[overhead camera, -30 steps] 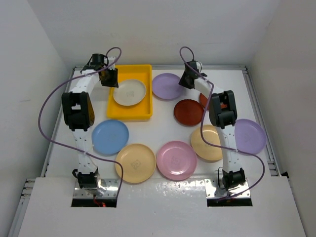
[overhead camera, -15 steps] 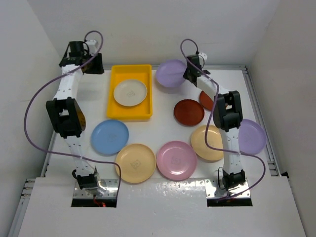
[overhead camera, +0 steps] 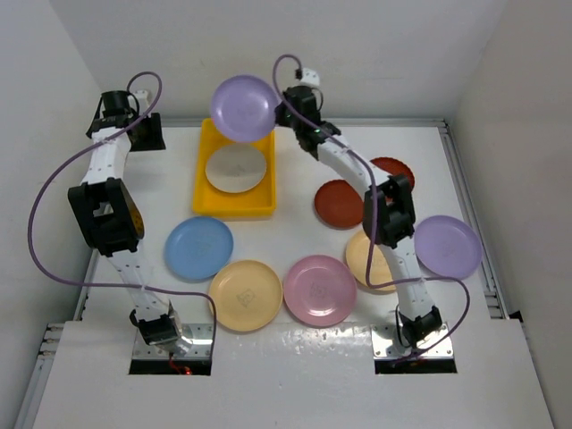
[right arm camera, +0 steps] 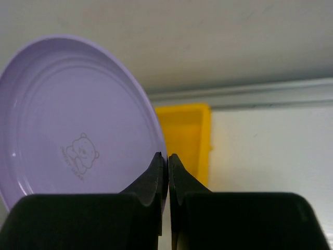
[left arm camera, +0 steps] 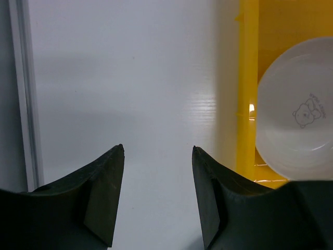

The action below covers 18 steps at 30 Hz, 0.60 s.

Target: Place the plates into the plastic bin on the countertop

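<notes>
My right gripper (overhead camera: 279,114) is shut on the rim of a lilac plate (overhead camera: 243,107) and holds it tilted in the air above the far end of the yellow plastic bin (overhead camera: 231,207). In the right wrist view the plate (right arm camera: 78,120) fills the left, pinched at the gripper (right arm camera: 167,156), with the bin (right arm camera: 187,140) behind. A cream plate (overhead camera: 236,168) lies in the bin; it also shows in the left wrist view (left arm camera: 296,114). My left gripper (overhead camera: 147,134) is open and empty over the countertop (overhead camera: 295,232), left of the bin; its own view shows the gripper (left arm camera: 157,148) over bare white surface.
On the countertop lie a blue plate (overhead camera: 198,248), a tan-yellow plate (overhead camera: 245,295), a pink plate (overhead camera: 320,290), a second tan-yellow plate (overhead camera: 366,259), a lilac plate (overhead camera: 448,246) and two dark red plates (overhead camera: 340,203) (overhead camera: 393,167). Metal rails (overhead camera: 465,188) and white walls bound the surface.
My right gripper has carried the lilac plate up and to the left, from beside the bin to above its far end. My left arm has drawn back to the far left.
</notes>
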### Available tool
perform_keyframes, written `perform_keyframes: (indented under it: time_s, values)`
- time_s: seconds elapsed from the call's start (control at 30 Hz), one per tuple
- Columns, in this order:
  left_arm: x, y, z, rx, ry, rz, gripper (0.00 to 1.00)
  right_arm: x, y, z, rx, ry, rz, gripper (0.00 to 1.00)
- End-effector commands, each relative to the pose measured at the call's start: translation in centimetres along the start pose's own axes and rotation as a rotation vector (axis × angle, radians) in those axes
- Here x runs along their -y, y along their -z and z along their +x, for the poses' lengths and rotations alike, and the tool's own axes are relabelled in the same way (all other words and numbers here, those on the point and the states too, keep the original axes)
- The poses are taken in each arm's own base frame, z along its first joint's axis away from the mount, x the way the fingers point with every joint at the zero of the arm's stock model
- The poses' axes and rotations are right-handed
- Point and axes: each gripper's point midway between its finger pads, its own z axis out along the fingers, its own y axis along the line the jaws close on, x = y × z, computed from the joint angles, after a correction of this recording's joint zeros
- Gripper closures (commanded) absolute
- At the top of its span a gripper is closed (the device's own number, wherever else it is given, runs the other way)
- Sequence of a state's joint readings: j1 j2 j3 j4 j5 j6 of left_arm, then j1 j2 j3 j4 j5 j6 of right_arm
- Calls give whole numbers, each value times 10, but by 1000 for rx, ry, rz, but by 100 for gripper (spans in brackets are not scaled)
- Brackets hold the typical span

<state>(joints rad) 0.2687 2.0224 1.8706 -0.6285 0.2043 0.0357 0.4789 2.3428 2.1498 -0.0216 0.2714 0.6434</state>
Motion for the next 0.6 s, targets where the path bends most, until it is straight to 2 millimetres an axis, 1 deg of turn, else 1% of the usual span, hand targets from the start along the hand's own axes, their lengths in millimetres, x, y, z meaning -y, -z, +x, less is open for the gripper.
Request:
perform_keyframes:
  time_s: [0.0,0.03,0.07,0.1,0.13,0.17,0.2,0.23,0.37,0.4,0.5,0.57]
  values:
    - [-5,20,-14,51,13,-17,42,-25,-3,50,-81,51,-73,100]
    - [-4,18,-9,41,15,-16,42,-25,-2,67,-110,64,-72,100]
    - [-4,17,-6,32,17,-15,42,-25,-3,68,-113,46,-72,100]
    - [-4,17,-6,31,17,-15,42,-25,-3,75,-127,39,-74,100]
    - [-9,16,-1,23,25,-21,42,-30,-5,78,-132,17,-82,100]
    - [-9,15,2,14,27,-20,42,-31,-6,83,-140,22,-83,100]
    - [-8,15,2,14,38,-20,42,-29,-9,94,-158,28,-74,100]
    - [-8,13,6,5,40,-19,42,-35,-10,95,-156,29,-86,100]
    - [-5,13,6,7,49,-6,42,-39,-10,117,-183,61,-100,100]
    - [-5,13,6,7,49,-6,42,-40,-8,126,-202,74,-106,100]
    - [-5,15,7,7,49,-6,42,-27,-9,140,-229,94,-78,100]
    - [-5,15,7,7,40,-6,42,-25,-8,145,-239,99,-74,100]
